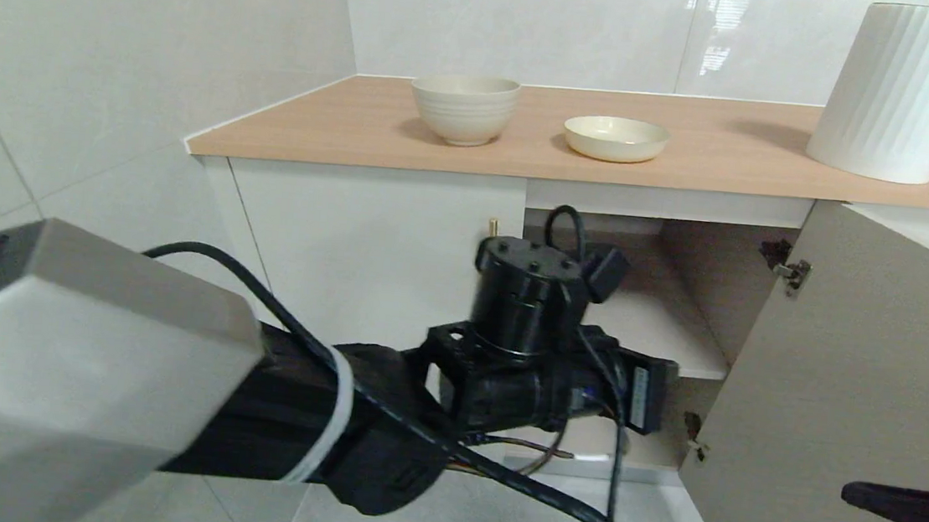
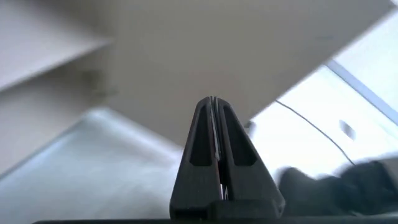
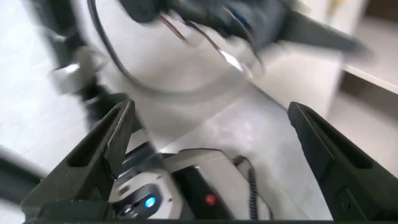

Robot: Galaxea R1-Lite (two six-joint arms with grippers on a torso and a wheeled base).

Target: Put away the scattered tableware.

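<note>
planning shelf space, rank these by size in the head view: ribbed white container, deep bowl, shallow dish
1. ribbed white container, clearly largest
2. deep bowl
3. shallow dish, about as wide as the bowl but far lower

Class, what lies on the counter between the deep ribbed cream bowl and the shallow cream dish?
Nothing: the head view shows bare light-wood countertop between the ribbed cream bowl and the shallow cream dish.

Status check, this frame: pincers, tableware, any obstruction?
Left pincer shut, empty. Right pincer open, empty. Bowl and dish on countertop, untouched. Cabinet door open, left arm before the opening.
</note>
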